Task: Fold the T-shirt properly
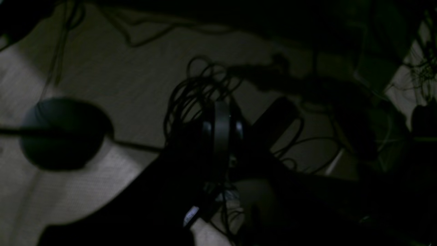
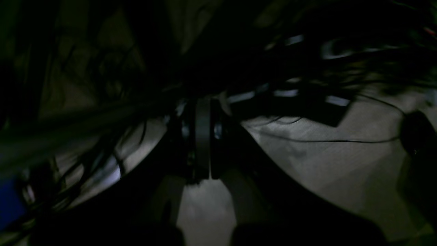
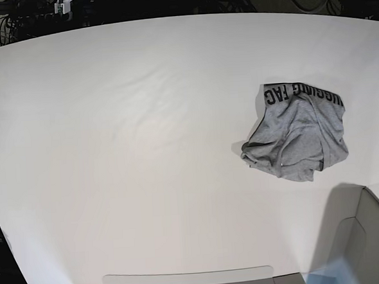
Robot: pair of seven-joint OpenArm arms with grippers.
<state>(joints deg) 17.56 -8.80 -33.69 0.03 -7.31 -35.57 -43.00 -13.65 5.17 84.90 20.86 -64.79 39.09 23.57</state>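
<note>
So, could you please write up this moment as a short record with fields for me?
surface: white table
garment: grey T-shirt, crumpled in a heap, not folded
garment position: right part of the base view, lying flat on the table
lettering: black block letters along its far edge
left gripper: shut, holding nothing, off the table
right gripper: shut, holding nothing, off the table
arms in base view: right gripper's fingers, at the top edge towards the left
contact with garment: none

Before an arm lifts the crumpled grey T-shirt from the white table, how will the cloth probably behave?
The T-shirt is probably floppy: it lies in a bunched heap with soft folds, so it should sag and unfurl under one grip. It looks light, and may slide if pushed across the smooth white table. Its lettered edge may hang lopsided.
</note>
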